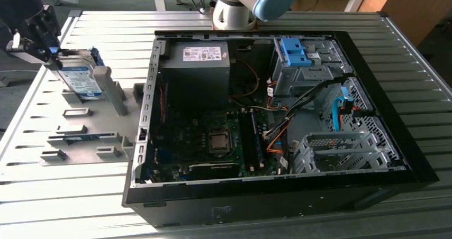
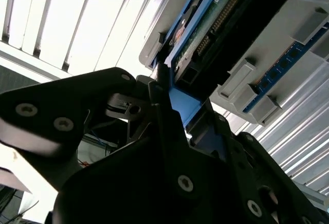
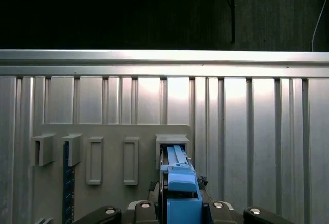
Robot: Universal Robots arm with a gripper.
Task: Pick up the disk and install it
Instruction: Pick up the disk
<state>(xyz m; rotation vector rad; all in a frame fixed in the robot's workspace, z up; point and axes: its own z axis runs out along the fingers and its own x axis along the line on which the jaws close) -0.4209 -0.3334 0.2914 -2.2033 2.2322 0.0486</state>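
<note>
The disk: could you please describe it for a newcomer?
At the exterior view's left, beside the open computer case, lies a grey plate. At its far end the disk stands upright in the gripper, the only white-labelled slab.

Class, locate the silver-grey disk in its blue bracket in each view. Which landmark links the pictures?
Exterior view: the silver-grey disk in its blue plastic bracket stands upright at the exterior view's left.
First wrist view: the disk edge-on, clamped in the black gripper.
Second wrist view: the disk's circuit-board side, just beyond the gripper.
Shared landmark: the grey slotted rack.
</note>
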